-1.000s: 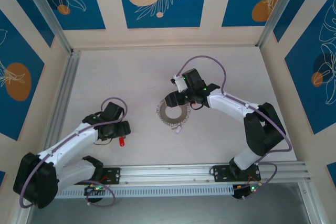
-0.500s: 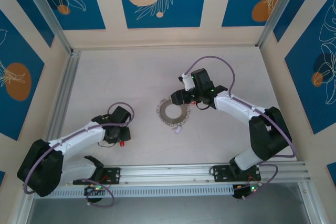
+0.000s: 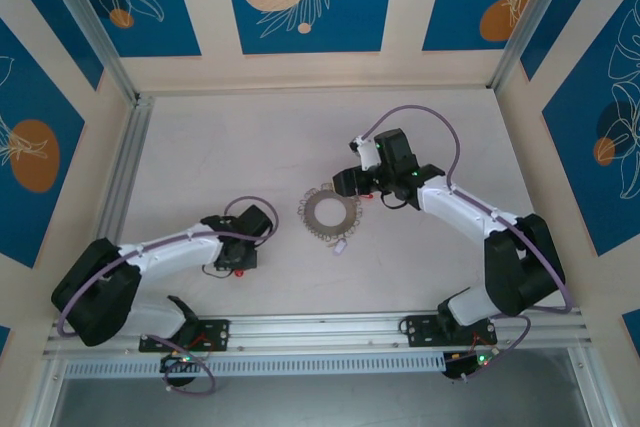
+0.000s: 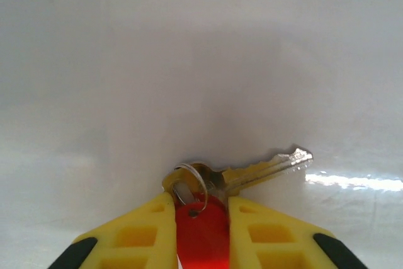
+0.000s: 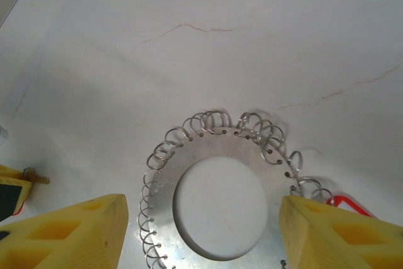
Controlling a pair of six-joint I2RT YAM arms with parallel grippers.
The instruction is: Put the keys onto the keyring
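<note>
The key has a red plastic head, a small split ring and a silver blade pointing right on the table. My left gripper is shut on the red head, one yellow finger pressed against each side. From above, the left gripper sits low at the table's near left with a red speck of the key under it. The keyring is a flat metal disc with a round hole, edged with several small wire loops. My right gripper stands open, well above the disc's far right edge.
A small white tag hangs off the keyring's near edge. A thin red loop shows beside my right finger. Aluminium rails bound the white table on the left and near sides; patterned walls enclose the rest.
My left gripper has come down and slightly right to the red key and closed on its head. The right gripper has shifted slightly right over the keyring, still open.
</note>
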